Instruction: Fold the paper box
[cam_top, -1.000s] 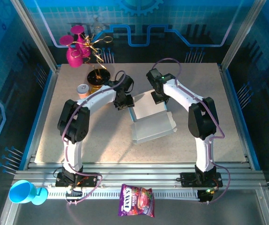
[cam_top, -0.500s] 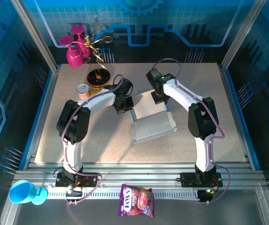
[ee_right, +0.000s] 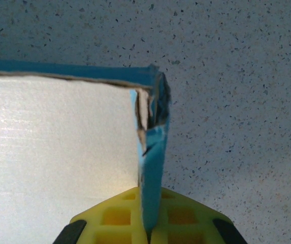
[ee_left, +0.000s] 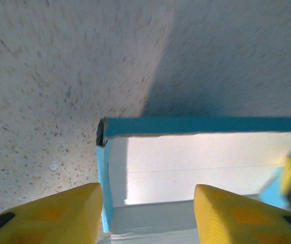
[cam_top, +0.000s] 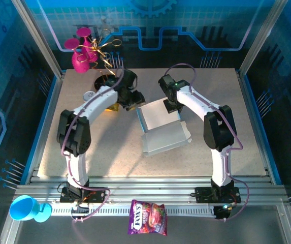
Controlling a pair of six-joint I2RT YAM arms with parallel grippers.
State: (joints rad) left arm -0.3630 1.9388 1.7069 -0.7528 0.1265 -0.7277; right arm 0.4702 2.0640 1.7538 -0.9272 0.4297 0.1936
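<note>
The paper box [cam_top: 158, 118] lies mid-table, light blue outside and pale inside, with raised walls and a flat panel [cam_top: 166, 138] spread toward the near side. My right gripper [cam_top: 171, 105] is shut on the box's far right wall; in the right wrist view the blue wall [ee_right: 153, 152] stands upright, pinched between the yellow fingers [ee_right: 120, 218]. My left gripper [cam_top: 135, 103] hovers just off the box's far left corner, open. Its yellow fingers [ee_left: 59, 213] frame the box's corner [ee_left: 196, 162], and nothing is gripped between them.
At the far left stand pink cups [cam_top: 82, 53] with a gold wire stand, a dark bowl [cam_top: 104, 80] and a small can [cam_top: 90, 95], close to my left arm. A snack bag [cam_top: 148, 217] and a blue cup [cam_top: 26, 208] lie beyond the near rail.
My left gripper opened a little more and drew up. The right gripper kept its grip and place.
</note>
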